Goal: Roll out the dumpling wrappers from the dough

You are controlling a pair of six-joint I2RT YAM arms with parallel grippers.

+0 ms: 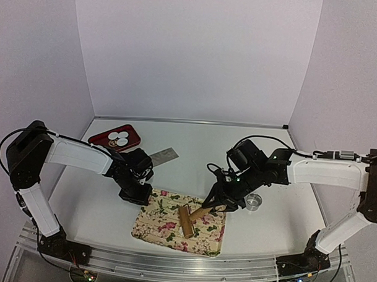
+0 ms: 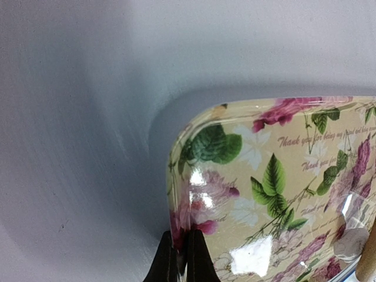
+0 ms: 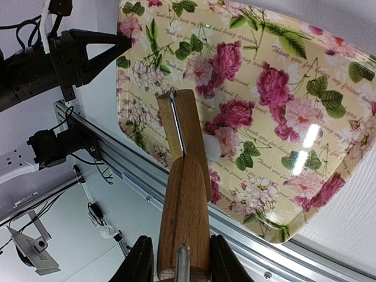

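Note:
A small white lump of dough [image 3: 211, 147] lies on the floral tray [image 3: 329, 70], pressed against the side of the wooden rolling pin [image 3: 183, 129]. My right gripper [image 3: 177, 245] is shut on the pin's handle, and the roller [image 1: 187, 222] rests across the tray [image 1: 154, 229]. My left gripper [image 2: 181, 236] is shut on the tray's rim [image 2: 174, 194] at its far left corner [image 1: 151, 193]. The dough [image 2: 352, 241] also shows low at the right of the left wrist view. Round white dumpling wrappers [image 1: 118, 138] sit in a red dish [image 1: 132, 134] at the back left.
A metal ring [image 1: 254, 202] stands on the table right of the tray, close to my right arm. A flat metal blade [image 1: 163, 156] lies behind the tray. The table's front rail [image 3: 176, 194] runs just beyond the tray's near edge.

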